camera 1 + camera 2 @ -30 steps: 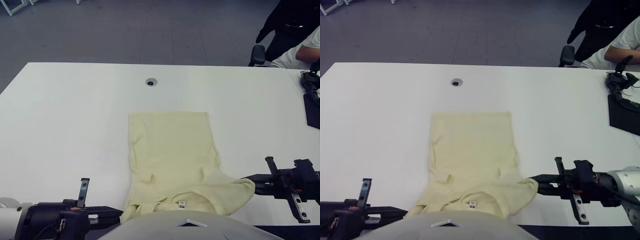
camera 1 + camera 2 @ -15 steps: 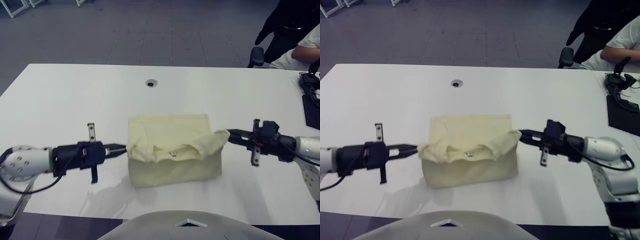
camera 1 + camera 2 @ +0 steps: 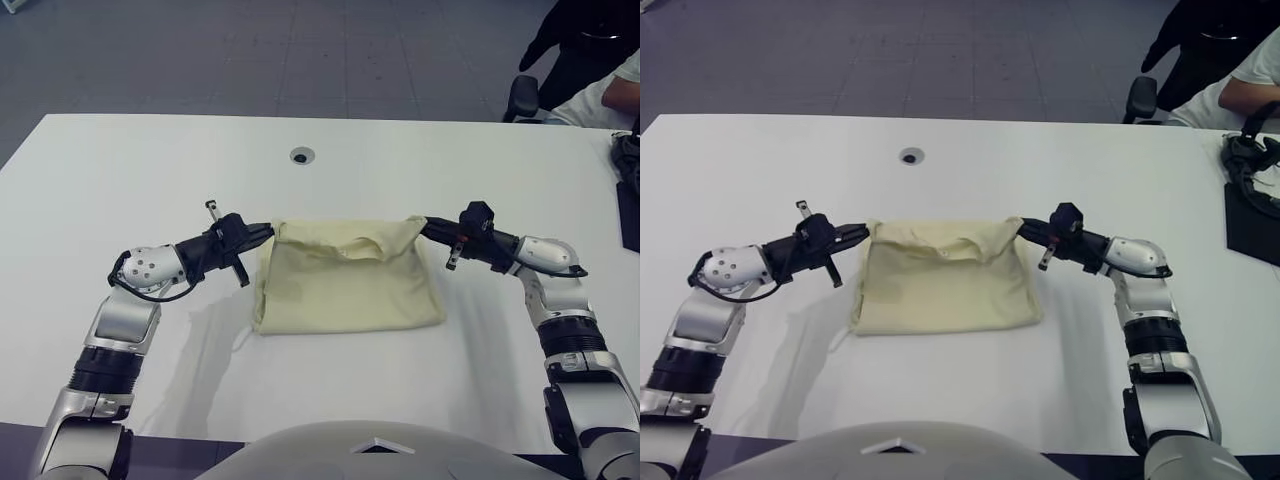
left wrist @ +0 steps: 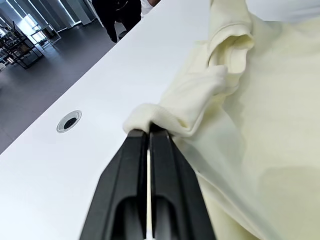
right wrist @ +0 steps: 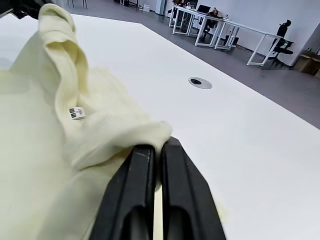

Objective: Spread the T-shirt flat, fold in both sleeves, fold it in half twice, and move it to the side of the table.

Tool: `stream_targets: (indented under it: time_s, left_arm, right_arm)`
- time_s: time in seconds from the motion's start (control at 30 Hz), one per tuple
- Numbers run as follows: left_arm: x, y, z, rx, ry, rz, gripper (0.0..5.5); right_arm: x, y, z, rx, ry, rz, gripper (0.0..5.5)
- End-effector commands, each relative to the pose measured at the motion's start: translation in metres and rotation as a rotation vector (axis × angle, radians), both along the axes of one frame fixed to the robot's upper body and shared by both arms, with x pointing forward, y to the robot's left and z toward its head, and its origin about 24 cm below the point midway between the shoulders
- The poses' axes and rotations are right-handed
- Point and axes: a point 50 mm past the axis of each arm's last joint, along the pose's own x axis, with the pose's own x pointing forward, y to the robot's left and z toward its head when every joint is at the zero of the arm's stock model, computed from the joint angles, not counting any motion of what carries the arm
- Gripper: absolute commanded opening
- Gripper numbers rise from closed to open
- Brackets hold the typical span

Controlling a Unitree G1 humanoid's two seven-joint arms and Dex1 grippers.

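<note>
A pale yellow T-shirt (image 3: 345,285) lies folded over on itself near the middle of a white table (image 3: 120,180). Its near edge is flat on the tabletop and runs roughly straight from side to side. Along the far edge the cloth is rumpled and sags between two held corners. The left gripper (image 3: 268,229), its two black fingers pressed together, pinches a bunched fold of fabric at the shirt's far left corner. The right gripper (image 3: 425,226), fingers likewise closed tight, pinches the far right corner. Both arms stretch low over the table from either side, forearms angled inward toward the garment. From the right wrist, a small white label (image 5: 76,113) shows on the crumpled cloth just beyond the pinch. The held corners are lifted clear of the tabletop. Beyond the shirt and well apart from it, a round cable grommet (image 3: 301,155) sits in the table surface. Dark equipment (image 3: 1252,195) with cables lies at the table's far right edge. Past the table is grey floor (image 3: 300,50), with a black office chair (image 3: 521,97) near the far right corner.
</note>
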Motion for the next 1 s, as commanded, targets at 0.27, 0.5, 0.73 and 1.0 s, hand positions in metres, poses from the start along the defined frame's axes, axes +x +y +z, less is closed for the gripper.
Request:
stream_targets:
  time_s: [0.27,0.5,0.73,1.0]
  left_arm:
    - [0.038,0.005,-0.004,-0.222,-0.044,0.438,0.89]
    - [0.056,0.005,-0.009,-0.329,0.037,0.597,2.07]
    - [0.048,0.006,0.009,-0.322,-0.094,0.608,3.24]
    - [0.025,-0.003,0.038,-0.248,-0.28,0.545,4.65]
  right_arm:
    - [0.03,-0.015,0.019,0.24,-0.109,-0.391,1.36]
    - [0.031,-0.002,0.018,0.21,-0.142,-0.377,2.49]
    - [0.033,0.024,-0.003,-0.3,-0.213,-0.172,3.61]
    - [0.046,-0.013,-0.007,-1.009,-0.345,-0.06,4.92]
